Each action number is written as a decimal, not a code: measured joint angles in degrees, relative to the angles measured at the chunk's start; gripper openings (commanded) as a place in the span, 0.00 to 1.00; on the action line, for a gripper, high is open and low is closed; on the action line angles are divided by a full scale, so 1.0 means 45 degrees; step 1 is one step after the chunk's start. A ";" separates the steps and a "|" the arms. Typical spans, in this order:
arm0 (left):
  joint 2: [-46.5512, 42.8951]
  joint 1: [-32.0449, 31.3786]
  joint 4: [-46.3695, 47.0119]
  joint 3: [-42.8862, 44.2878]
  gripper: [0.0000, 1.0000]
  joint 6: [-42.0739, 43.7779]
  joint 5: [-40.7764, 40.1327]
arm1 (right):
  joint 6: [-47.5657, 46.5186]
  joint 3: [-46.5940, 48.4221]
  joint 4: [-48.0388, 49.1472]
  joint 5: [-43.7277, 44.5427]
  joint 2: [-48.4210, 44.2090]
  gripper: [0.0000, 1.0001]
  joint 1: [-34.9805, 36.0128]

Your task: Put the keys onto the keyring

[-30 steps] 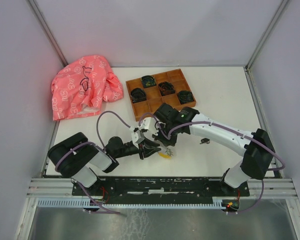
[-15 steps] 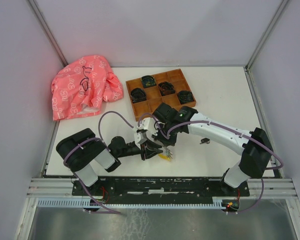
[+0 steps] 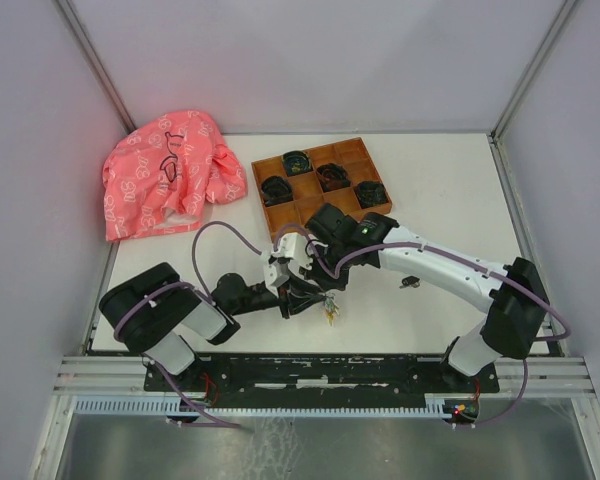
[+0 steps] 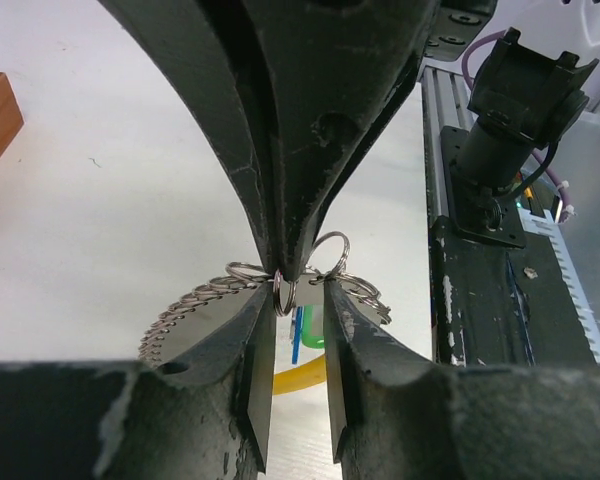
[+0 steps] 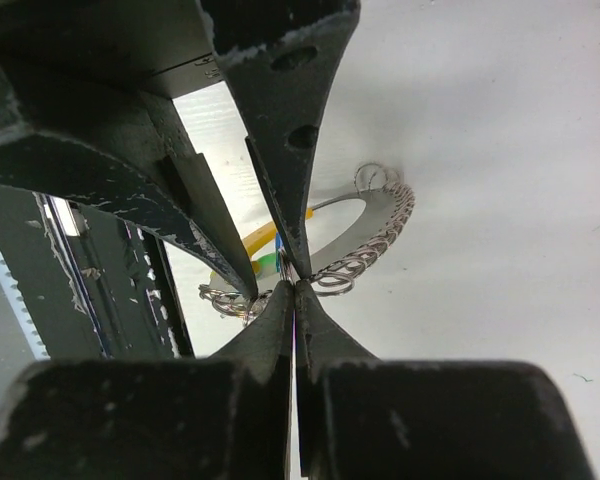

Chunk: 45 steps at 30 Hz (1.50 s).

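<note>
**Threading stage: both grippers meet at the keyring**

The right gripper (image 5: 295, 292), fingers pressed together, appears to pinch one small split ring of the keyring (image 5: 378, 238). The left gripper (image 4: 298, 300) faces it tip to tip, fingers apart, straddling that same small ring without clamping it. The keyring is at the near middle of the white table (image 3: 450, 215), in front of the wooden tray (image 3: 298, 210). It is a flat grey loop edged with many little wire rings, with a green tag (image 4: 315, 325) and a yellow tag (image 4: 300, 378) just beside it. A blue sliver (image 4: 295, 342) by the tags may be the blue-headed key. A small dark object (image 3: 410, 283), well apart to the right, is possibly the black-headed key.

Judged step: a ring is being presented for threading. The next move calls for a steady hold and a fine parting of the split.
</note>
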 measured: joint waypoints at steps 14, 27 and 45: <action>-0.0053 -0.0005 0.0063 -0.0141 0.29 0.0015 -0.0107 | -0.0073 -0.0170 0.0102 -0.0107 -0.0087 0.01 0.0005; -0.0107 -0.0034 0.0058 -0.0243 0.03 0.0102 -0.0126 | -0.0287 -0.0272 0.0131 -0.0087 -0.0121 0.01 0.0005; -0.0364 0.0039 0.0078 -0.0321 0.03 0.0078 -0.0879 | 0.0665 -0.3453 0.2560 -0.0767 -0.3327 0.24 -0.1457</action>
